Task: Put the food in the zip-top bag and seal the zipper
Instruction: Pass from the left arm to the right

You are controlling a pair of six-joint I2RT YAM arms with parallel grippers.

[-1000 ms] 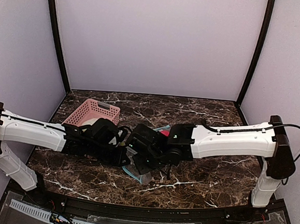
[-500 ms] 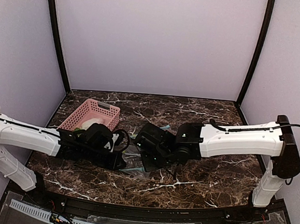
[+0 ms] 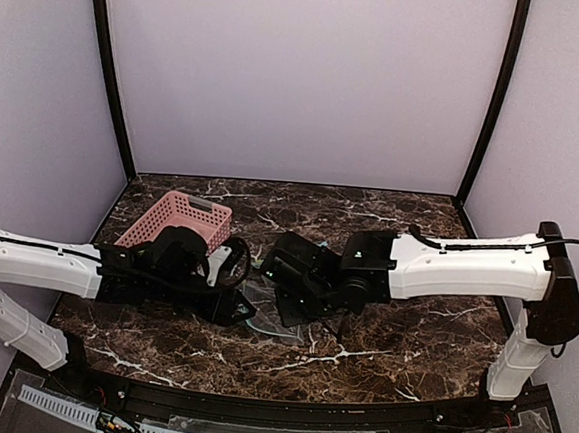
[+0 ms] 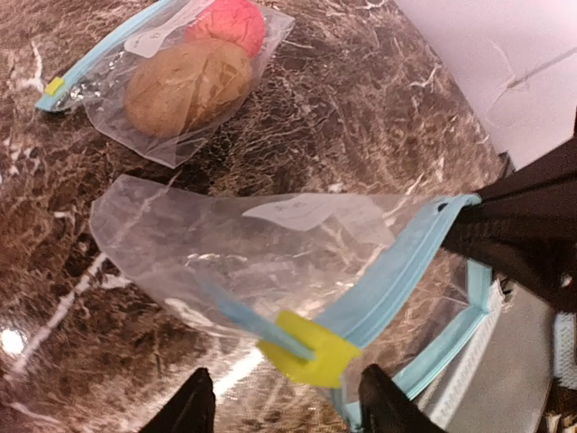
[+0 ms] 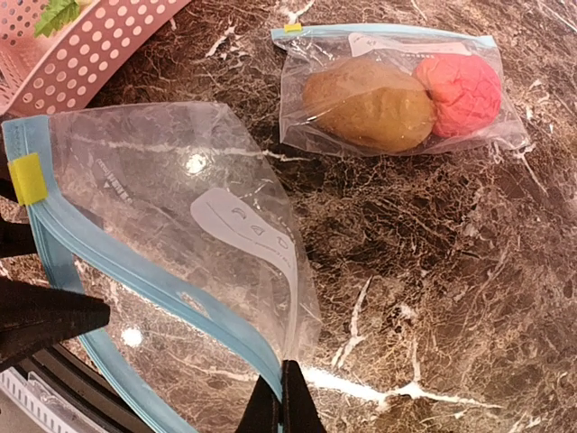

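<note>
The right gripper (image 5: 281, 397) seemingly pinches the empty bag (image 5: 180, 207); left gripper (image 4: 288, 404) spread about its yellow slider (image 4: 306, 356); bun (image 5: 365, 104) lies at one o'clock.

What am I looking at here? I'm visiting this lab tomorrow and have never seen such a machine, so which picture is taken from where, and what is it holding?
These are two robot arms bolted to a marble table. The wide picture comes from a fixed camera above and behind them. The other two come from a camera on each wrist, so that arm's own black fingers poke into view. The right gripper is shut on one end of an empty zip-top bag. The left gripper is open, near the bag's yellow slider. Beyond lies a second bag holding a brown bun and a red ball. A pink basket with a green sprig stands beside.
</note>
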